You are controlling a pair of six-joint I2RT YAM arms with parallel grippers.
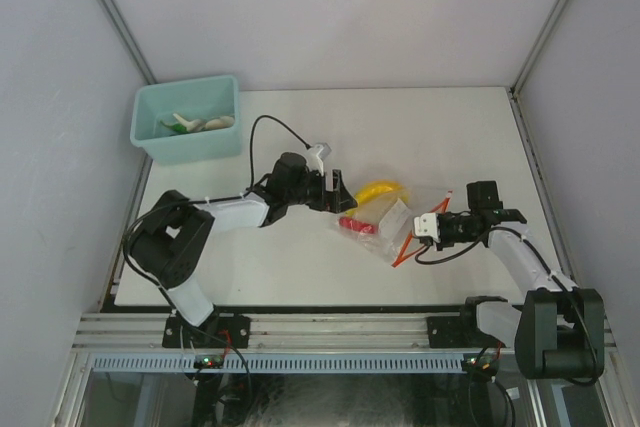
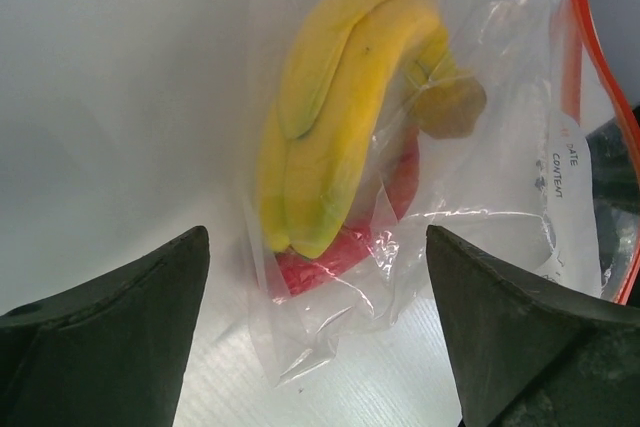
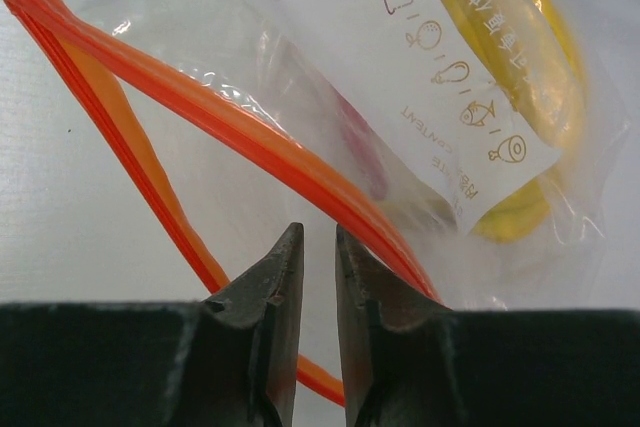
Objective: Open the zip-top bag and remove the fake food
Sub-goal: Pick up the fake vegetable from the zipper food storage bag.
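Nearest, bolted along the front edge of the white counter [image 1: 450,127]: left arm base [image 1: 195,319] and right arm base [image 1: 545,332]. Far left, at the back corner, teal bin [image 1: 186,87], with whitish pieces [image 1: 215,123] and a green piece [image 1: 176,130] inside. Next along, left gripper [image 1: 340,192], low over the counter, jaws spread wide and holding nothing, one dark finger [image 2: 120,327] on each side of the bag's closed end without touching it. Between the two grippers, flat on the counter, the clear zip-top bag [image 1: 385,217]. Inside it, toy banana [image 2: 330,117] lying over a red piece [image 2: 330,252], both toward the end by the left gripper. Further right on the bag, white label [image 3: 450,77], then the red-orange zip strip [image 3: 250,142] along the edge facing the right arm, its two halves parted in the right wrist view. At that edge, right gripper [image 3: 318,232], jaws drawn almost together with only a thin slit between, tips between the strip's two parted halves. Cannot tell whether any clear film is pinched there.
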